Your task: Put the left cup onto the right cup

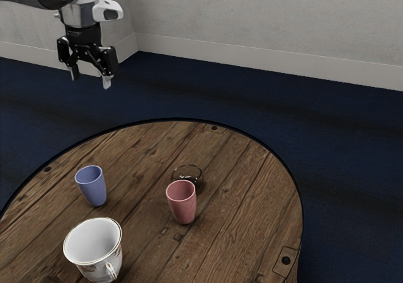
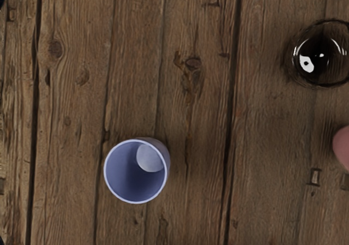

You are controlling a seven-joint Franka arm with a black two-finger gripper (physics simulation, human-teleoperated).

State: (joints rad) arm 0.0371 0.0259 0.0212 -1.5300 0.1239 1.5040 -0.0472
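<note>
The tool (image 1: 90, 78) is recorded in the upper left of the exterior frame, well above the bench (image 1: 245, 188), with fingers spread and nothing held between them. The blue cup (image 1: 91, 185), taken as the left cup, stands upright and mouth up at the frame's left, below mid-height. In the wrist view the same cup (image 2: 135, 170) is looked into from above, so the hand is judged to be roughly over it but not centred. The pink cup (image 1: 181, 201), taken as the right cup, stands upright near the frame's centre, well apart from the blue one, with a small dark glass (image 1: 187, 174) just behind it. A white teacup (image 1: 94, 248) sits at the lower left, near the blue cup. Step in hand: approach for the grasp; nothing is lifted yet. For a clean pick, the tool should be centred over the blue cup before descent and lowered straight. The wall should be pinched from two sides below the rim. The teacup is to be kept clear of. A loose grip is judged likely to let the tapered wall slip.
</note>
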